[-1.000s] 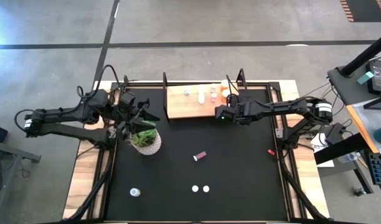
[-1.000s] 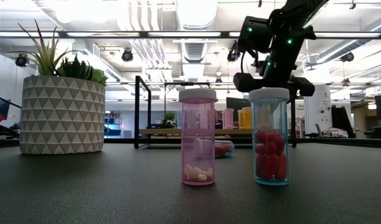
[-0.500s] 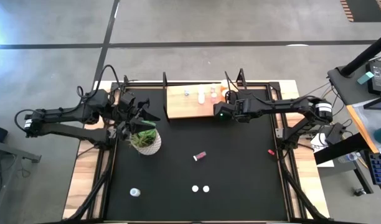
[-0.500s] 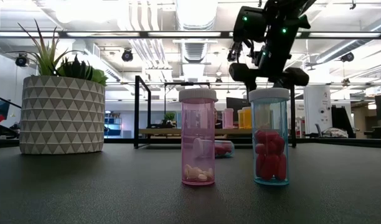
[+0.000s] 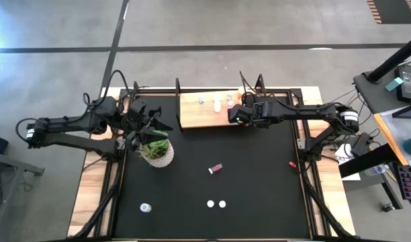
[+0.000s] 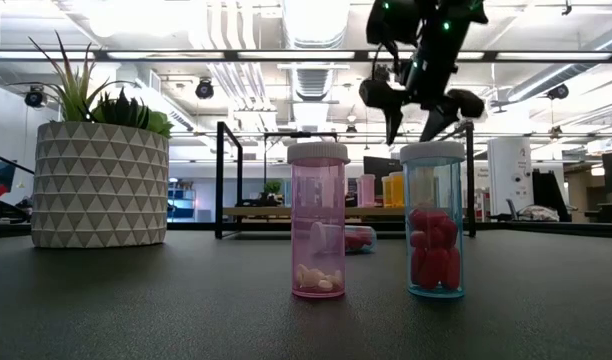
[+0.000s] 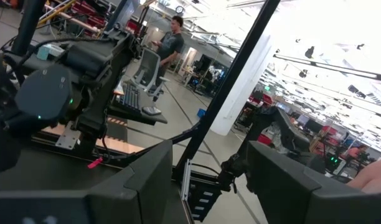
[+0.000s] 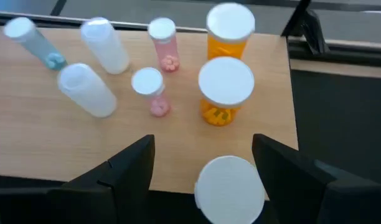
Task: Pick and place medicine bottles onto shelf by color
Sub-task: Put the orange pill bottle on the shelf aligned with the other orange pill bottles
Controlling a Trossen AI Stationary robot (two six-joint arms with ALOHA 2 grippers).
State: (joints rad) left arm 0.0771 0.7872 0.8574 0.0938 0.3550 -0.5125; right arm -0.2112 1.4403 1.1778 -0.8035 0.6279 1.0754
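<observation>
Black bench (image 5: 259, 175) carries the shelf (image 8: 35, 143), where the right hand (image 8: 203, 171) hangs open, empty, over eight medicine bottles (image 8: 225, 89); only its wrist view counts them. By the plant (image 5: 156, 152), the left hand (image 7: 206, 180) is open, empty.

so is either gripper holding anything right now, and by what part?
Nothing is held. The right gripper is open above the light-wood shelf board, over a white-capped orange bottle without touching it. The left gripper, beside the potted plant, is open and empty.
</observation>
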